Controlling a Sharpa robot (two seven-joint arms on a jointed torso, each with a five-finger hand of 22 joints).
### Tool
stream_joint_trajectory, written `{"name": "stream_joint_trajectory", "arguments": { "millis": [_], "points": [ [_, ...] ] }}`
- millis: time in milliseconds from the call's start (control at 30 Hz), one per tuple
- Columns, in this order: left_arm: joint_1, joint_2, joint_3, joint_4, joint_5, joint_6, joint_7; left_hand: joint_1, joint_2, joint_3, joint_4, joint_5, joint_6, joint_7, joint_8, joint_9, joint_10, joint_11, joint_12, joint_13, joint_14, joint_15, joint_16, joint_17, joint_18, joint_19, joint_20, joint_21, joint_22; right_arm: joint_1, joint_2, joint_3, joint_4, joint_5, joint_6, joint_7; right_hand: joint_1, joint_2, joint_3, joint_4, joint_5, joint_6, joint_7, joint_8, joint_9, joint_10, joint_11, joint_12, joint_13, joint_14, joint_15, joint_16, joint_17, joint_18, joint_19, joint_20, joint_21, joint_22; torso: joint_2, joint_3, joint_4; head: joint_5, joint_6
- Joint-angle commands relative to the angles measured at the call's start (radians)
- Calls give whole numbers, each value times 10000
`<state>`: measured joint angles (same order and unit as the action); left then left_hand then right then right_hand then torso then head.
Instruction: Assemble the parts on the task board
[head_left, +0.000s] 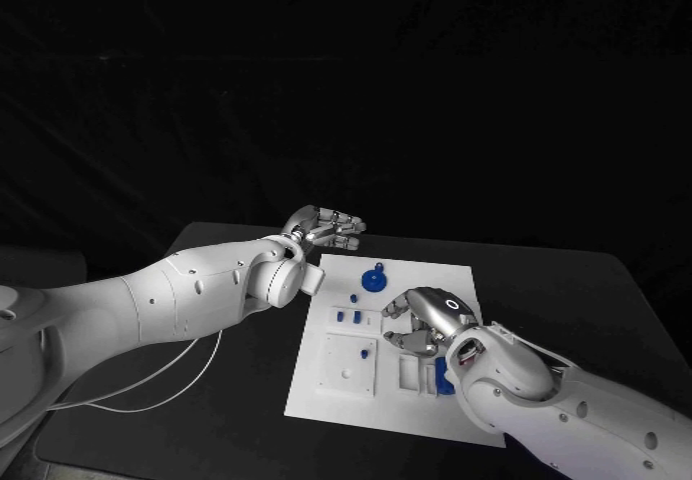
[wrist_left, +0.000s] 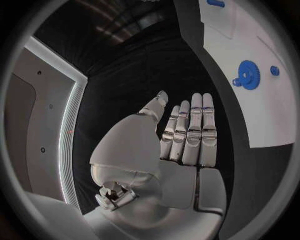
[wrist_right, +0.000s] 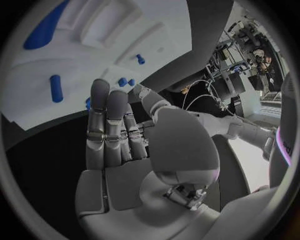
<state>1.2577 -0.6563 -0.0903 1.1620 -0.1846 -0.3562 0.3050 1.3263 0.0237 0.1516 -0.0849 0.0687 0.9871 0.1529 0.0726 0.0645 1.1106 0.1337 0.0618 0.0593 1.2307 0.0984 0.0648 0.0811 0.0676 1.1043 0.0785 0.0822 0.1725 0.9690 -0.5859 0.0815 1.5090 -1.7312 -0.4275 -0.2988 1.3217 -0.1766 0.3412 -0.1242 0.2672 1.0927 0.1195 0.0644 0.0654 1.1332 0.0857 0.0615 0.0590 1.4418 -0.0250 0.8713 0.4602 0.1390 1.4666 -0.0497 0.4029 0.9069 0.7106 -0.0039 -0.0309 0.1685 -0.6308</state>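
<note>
Left hand (head_left: 326, 228) empty, fingers straight and side by side, held off the task board's (head_left: 433, 408) far-left corner over the black table (head_left: 606, 290). Right hand (head_left: 423, 322) empty too, fingers loosely extended above the board's middle. No readable writing on anything. Parts counted in the head view: one blue gear (head_left: 375, 280) near the board's far edge, four short blue pegs (head_left: 346, 316) on the left half, one long blue piece (head_left: 441, 382) near the right edge, partly hidden under the right wrist. Gear also seen from the left wrist (wrist_left: 249, 75).
</note>
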Motion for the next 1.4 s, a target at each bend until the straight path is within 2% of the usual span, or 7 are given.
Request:
{"name": "stream_joint_trajectory", "arguments": {
  "millis": [33, 267, 600, 867, 1100, 1267, 1400],
  "points": [
    [20, 6, 11, 32, 29, 219, 167, 16, 77, -42, -7, -31, -81, 8, 32, 16, -67, -30, -3, 9, -60, 8, -24, 8, -29, 7, 29, 19, -15, 91, -245, 154, 146, 278, 729, -112, -113, 42, 26, -1, -57, -5, -20, -26, -15, -13, 8, -27, 1, -17, 16, 54, 5, 180, 351, 49, 54, 16, 10, 0, -11, -62, 54],
    [20, -19, 12, 40, 135, 269, 181, 16, 77, -42, -7, -31, -81, 8, 32, 16, -67, -30, -3, 9, -60, 8, -24, 8, -29, 7, 29, 19, -15, 171, -600, 431, -8, 125, 1298, -171, -3, 61, -128, -35, -148, -122, -63, -21, -15, -103, 16, -26, 2, -16, 31, 73, 2, 188, 353, 64, 57, 20, 12, 22, 12, -107, 87],
    [19, -24, 12, 43, 218, 300, 186, -2, 77, -56, -8, -33, -95, 14, 27, 15, -73, -27, -3, 9, -62, 11, -23, 9, -30, 5, 32, 19, -30, 223, -600, 495, -571, -142, 1943, -236, 112, 85, -448, 71, -263, -285, -151, -25, -18, -287, 48, -22, 5, -21, 63, 82, -8, 205, 348, 96, 47, 3, 15, 2, 14, -111, 76],
    [19, -30, 12, 72, 236, 308, 181, -2, 77, -56, -8, -33, -95, 14, 27, 15, -73, -27, -3, 9, -62, 11, -23, 9, -30, 5, 32, 19, -30, 231, -449, 466, -928, -191, 2098, -280, 197, 138, -464, 143, -381, -337, -167, -27, -20, -355, 63, -23, 5, -19, 78, 77, -27, 214, 354, 112, 24, -22, 17, -11, 17, -141, 56],
    [19, -28, 12, 112, 239, 305, 191, -2, 77, -56, -8, -33, -95, 14, 27, 15, -73, -27, -3, 9, -62, 11, -23, 9, -30, 5, 32, 19, -30, 240, -353, 322, -1178, -186, 2153, -289, 61, 114, 223, 120, -558, -254, -140, -27, -19, -219, 43, -28, 0, -27, 59, 98, -20, 208, 346, 97, 49, -6, 16, -15, 23, -143, 31],
    [19, -22, 12, 126, 239, 304, 197, -2, 77, -56, -8, -33, -95, 14, 27, 15, -73, -27, -3, 9, -62, 11, -23, 9, -30, 5, 32, 19, -30, 240, -188, 212, -1337, -183, 2131, -248, -96, 60, 1100, 38, -994, -154, -107, -23, -17, -4, -2, -28, -1, -25, 49, 103, -17, 171, 335, 82, 76, 30, 21, 11, 48, -105, -3],
    [19, -27, 12, 137, 239, 308, 199, -2, 77, -56, -8, -33, -95, 14, 27, 15, -73, -27, -3, 9, -62, 11, -23, 9, -30, 5, 32, 19, -30, 239, -80, 158, -1486, -182, 2082, -207, -129, 66, 1560, -8, -1264, -10, -58, -24, -16, 100, -14, -29, -2, -20, 54, 112, -11, 151, 329, 83, 84, 66, 19, -2, 40, -107, -12]
  ]
}}
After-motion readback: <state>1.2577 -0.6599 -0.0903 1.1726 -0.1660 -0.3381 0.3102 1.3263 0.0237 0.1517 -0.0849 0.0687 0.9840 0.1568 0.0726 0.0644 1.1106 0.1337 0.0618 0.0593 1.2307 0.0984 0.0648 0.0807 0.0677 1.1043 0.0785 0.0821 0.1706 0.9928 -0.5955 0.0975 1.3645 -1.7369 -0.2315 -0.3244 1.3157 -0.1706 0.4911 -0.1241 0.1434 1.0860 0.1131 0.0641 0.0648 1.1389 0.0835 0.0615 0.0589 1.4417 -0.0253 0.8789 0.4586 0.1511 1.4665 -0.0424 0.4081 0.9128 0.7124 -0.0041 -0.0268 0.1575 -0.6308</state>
